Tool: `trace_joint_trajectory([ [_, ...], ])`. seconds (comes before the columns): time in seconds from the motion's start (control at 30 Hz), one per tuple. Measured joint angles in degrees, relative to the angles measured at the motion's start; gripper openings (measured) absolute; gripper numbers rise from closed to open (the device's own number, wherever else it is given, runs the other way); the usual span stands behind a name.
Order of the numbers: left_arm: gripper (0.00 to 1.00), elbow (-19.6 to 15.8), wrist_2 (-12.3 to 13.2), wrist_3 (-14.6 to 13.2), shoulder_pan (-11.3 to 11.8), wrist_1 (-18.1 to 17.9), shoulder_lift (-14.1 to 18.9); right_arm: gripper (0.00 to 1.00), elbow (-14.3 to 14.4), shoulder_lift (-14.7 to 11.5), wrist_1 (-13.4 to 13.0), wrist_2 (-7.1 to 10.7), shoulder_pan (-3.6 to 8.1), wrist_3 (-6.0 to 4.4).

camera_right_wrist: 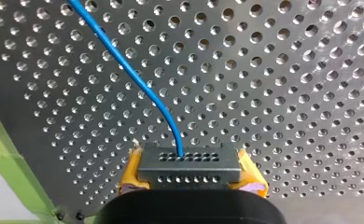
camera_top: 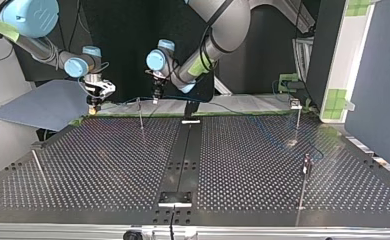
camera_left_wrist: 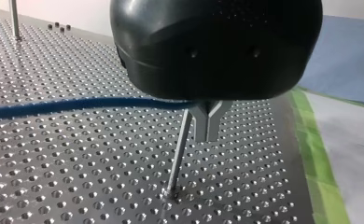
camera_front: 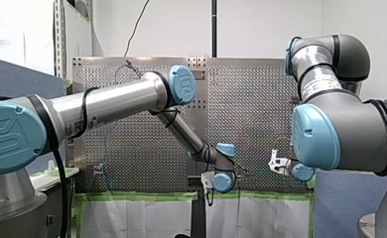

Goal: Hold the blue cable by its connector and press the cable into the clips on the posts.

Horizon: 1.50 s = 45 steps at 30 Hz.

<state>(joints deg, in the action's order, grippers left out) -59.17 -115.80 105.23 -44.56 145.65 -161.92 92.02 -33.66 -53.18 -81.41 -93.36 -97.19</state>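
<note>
My right gripper [camera_right_wrist: 189,173] has its yellow pads [camera_right_wrist: 129,176] clamped on the two ends of the grey connector [camera_right_wrist: 189,164], a block with two rows of small holes. The blue cable [camera_right_wrist: 124,63] leaves the connector's upper row and runs off toward 11 o'clock over the perforated table [camera_right_wrist: 287,93]. A strip of green tape [camera_right_wrist: 3,154] edges the table at 8 o'clock.

My left gripper [camera_left_wrist: 207,134] has its metal fingers [camera_left_wrist: 201,122] pressed together, with no gap at the tips and nothing between them. The cable comes in from 9 o'clock and passes out of sight under the black gripper body, just above the fork where the fingers meet. I cannot tell whether it touches them. A thin metal post [camera_left_wrist: 176,156] stands just beside the fingers, at their 8 o'clock. Its top reaches up to the cable, but the clip itself is hidden.

In the top view both grippers hang over the table's far edge, my right one at about 10 o'clock and my left one near 11 o'clock, with that post between them. A second post [camera_top: 297,117] stands at 2 o'clock, a third post [camera_top: 305,172] at 4 o'clock and a fourth post [camera_top: 38,167] at 8 o'clock.
</note>
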Motion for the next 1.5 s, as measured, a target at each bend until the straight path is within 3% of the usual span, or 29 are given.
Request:
trace_joint_trajectory([
  [0.47, 0.0, 4.94, 1.82, 0.4, 1.74, 2.36, -0.04, 0.0, -3.31, 0.19, 1.1, 0.96, -0.14, -0.41],
  [0.67, 0.0, 7.72, 2.17, 0.3, 2.61, 4.09, -0.28, 0.0, -6.05, 0.27, 3.23, 2.09, -0.47, -0.37],
  [1.1, 0.0, 12.96, 1.91, -1.8, 3.49, 9.89, -5.46, 0.0, -8.47, 0.52, 4.78, 3.15, -0.54, -0.24],
  [1.23, 0.0, 13.29, 1.85, -1.86, 3.82, 11.56, -6.06, 0.0, -9.7, 1.75, 5.79, 3.51, -0.81, 0.36],
  [1.4, 0.0, 13.74, 1.66, -2.03, 4.06, 12.21, -6.12, 0.0, -12.08, 3.57, 8.18, 3.33, -0.82, 2.18],
  [1.5, 0.0, 13.92, 1.57, -2.57, 4.21, 12.28, -6.04, 0.0, -13.3, 3.85, 9.59, 3.39, -0.76, 2.38],
])
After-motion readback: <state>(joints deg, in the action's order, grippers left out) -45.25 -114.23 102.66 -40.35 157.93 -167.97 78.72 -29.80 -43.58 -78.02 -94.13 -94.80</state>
